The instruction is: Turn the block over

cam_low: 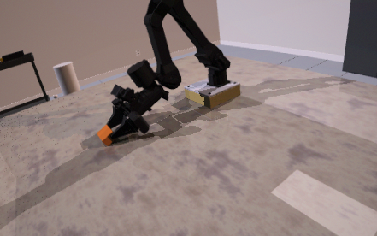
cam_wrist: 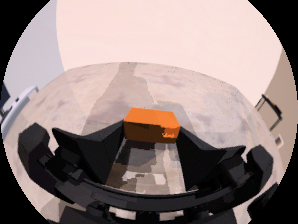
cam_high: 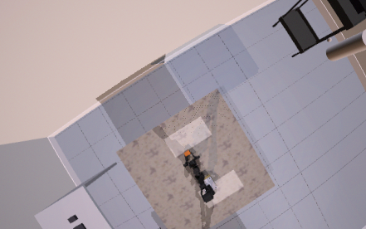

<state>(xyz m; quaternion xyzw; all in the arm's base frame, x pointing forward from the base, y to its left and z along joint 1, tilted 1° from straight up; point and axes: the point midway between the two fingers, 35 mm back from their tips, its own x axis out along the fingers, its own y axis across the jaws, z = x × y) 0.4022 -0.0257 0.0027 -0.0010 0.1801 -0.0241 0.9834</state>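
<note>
The orange block (cam_high: 187,153) (cam_low: 104,134) (cam_wrist: 151,118) is held between the two black fingertips of my gripper (cam_low: 109,134) (cam_wrist: 151,125). My gripper is shut on it and slants down toward the table (cam_high: 145,166) (cam_low: 235,179). In the exterior view the block is tilted, with its lower corner close to the table; I cannot tell if it touches. In the wrist view its upper face is bright orange and the face toward me is darker, with a small jagged bright patch at its right. I cannot tell which side is the marked one.
The arm's base box (cam_low: 224,95) stands behind the gripper. A pale rectangle (cam_low: 329,205) lies at the front right of the exterior view. A black stand (cam_high: 300,31) (cam_low: 14,83) and a tan cylinder (cam_high: 346,46) (cam_low: 66,79) are beyond the table.
</note>
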